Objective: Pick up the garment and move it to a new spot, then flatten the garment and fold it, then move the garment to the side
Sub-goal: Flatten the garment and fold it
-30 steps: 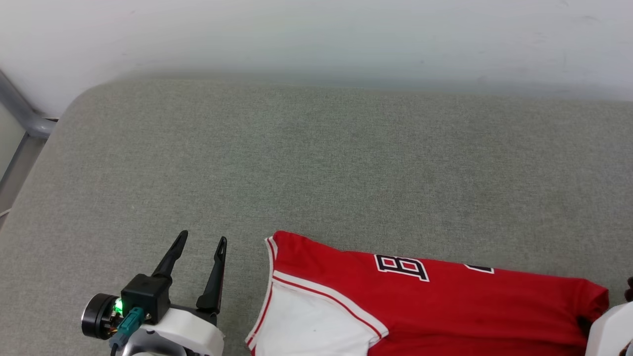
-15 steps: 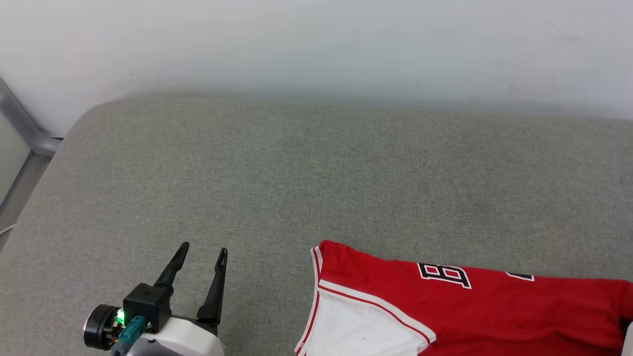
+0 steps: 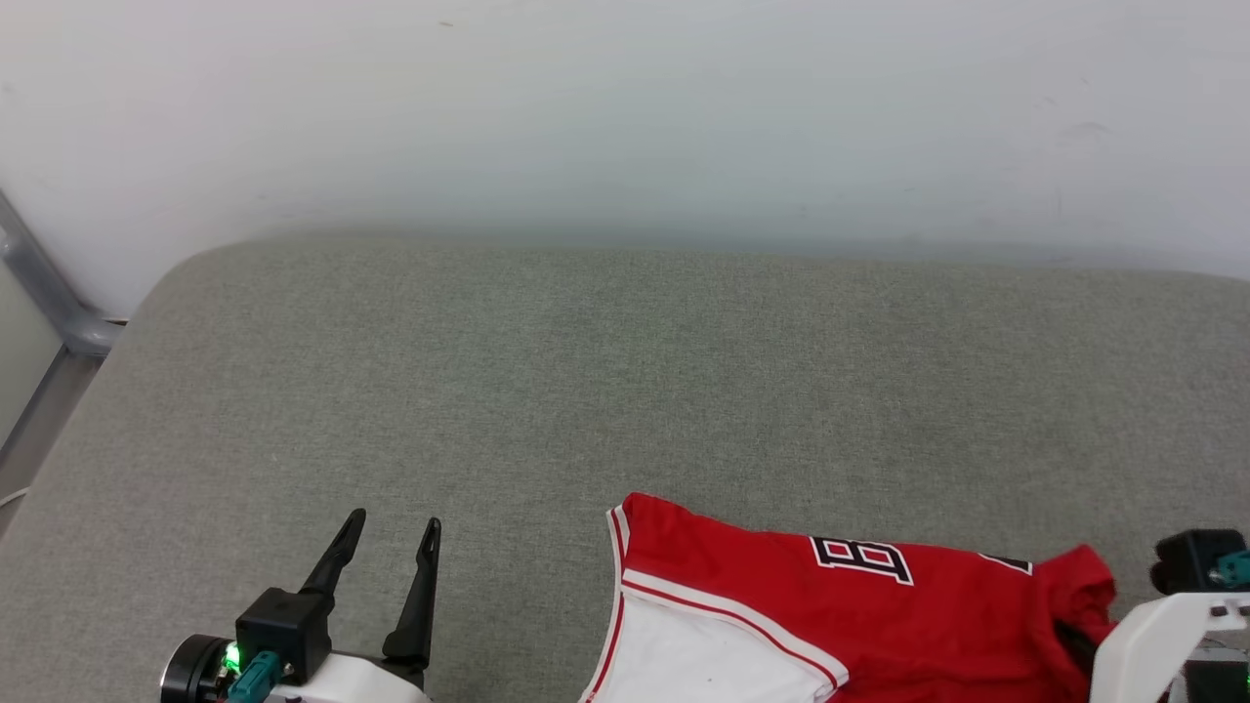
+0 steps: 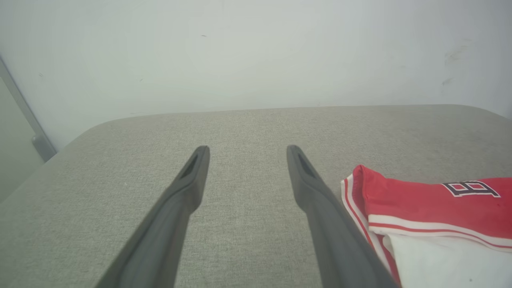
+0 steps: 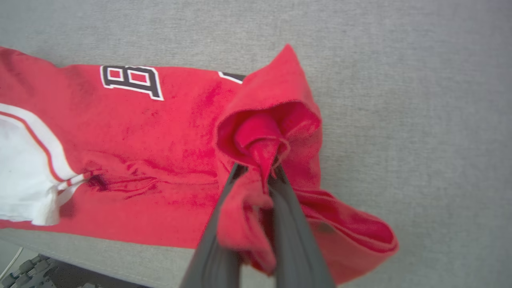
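Right wrist view: right gripper (image 5: 258, 170) pinched nearly closed on a bunched red fold of the garment (image 5: 160, 132), with the cloth pulled up into a peak around the fingers.

Left gripper (image 3: 395, 522) sits at 7 o'clock in the head view, fingers spread wide and holding nothing, beside the garment but apart from it. The garment lies mostly flat at 5 o'clock on the grey cushion (image 3: 586, 391), lettering up and white sleeve (image 3: 703, 664) at its 9 o'clock end. Risk: the grip holds only a small wad, so a quick drag could pull it free or rumple the flat part. The cushion's front edge (image 5: 100, 258) runs close along the garment at 7 o'clock in the right wrist view, so cloth could slide off there. Open room lies from 10 to 1 o'clock, up to the wall (image 3: 625, 117). A metal frame (image 3: 49, 303) stands at 9 o'clock.
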You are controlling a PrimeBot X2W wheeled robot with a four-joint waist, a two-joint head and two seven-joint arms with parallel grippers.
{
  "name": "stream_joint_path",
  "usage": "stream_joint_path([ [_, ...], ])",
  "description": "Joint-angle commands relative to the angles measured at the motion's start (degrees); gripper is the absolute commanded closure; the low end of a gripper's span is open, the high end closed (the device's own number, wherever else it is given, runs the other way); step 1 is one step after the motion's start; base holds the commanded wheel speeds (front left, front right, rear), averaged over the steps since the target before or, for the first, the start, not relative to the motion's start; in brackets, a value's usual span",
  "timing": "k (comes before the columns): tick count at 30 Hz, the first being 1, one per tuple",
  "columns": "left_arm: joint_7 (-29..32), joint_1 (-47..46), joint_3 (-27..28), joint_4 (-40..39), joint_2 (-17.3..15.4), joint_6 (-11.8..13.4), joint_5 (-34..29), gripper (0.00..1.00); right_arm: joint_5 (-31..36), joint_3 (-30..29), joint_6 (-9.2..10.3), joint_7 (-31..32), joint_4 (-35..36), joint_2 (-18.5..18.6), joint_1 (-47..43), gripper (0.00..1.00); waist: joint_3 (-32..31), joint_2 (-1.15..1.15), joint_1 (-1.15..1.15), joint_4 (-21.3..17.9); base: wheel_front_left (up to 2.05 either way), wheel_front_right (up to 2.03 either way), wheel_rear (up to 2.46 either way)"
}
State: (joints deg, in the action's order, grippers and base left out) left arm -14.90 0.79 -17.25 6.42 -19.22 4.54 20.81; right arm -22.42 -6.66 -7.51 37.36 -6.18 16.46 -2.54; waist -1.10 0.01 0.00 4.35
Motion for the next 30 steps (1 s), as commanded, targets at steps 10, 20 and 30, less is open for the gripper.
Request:
stream_joint_path([
  [10,-0.43,1.05,1.10,-0.16,1.13,-0.85,-0.76,0.00,-6.46,7.03,0.05,6.71,9.51,-9.93,-0.46,1.00,-0.43,-0.01,0.00,1.46,0.00,0.00,0.00],
  [20,-0.43,1.22,2.17,0.49,1.51,-1.65,-1.33,0.00,-14.37,14.48,0.05,4.30,8.02,-13.65,2.08,1.00,-1.05,-0.01,0.00,3.92,0.00,0.00,0.00],
  [30,-0.43,0.78,2.18,1.44,1.41,-2.39,-1.47,0.00,-20.64,22.14,0.05,-7.46,-4.61,-13.62,7.64,1.00,-1.37,-0.01,0.00,6.19,0.00,0.00,0.00],
])
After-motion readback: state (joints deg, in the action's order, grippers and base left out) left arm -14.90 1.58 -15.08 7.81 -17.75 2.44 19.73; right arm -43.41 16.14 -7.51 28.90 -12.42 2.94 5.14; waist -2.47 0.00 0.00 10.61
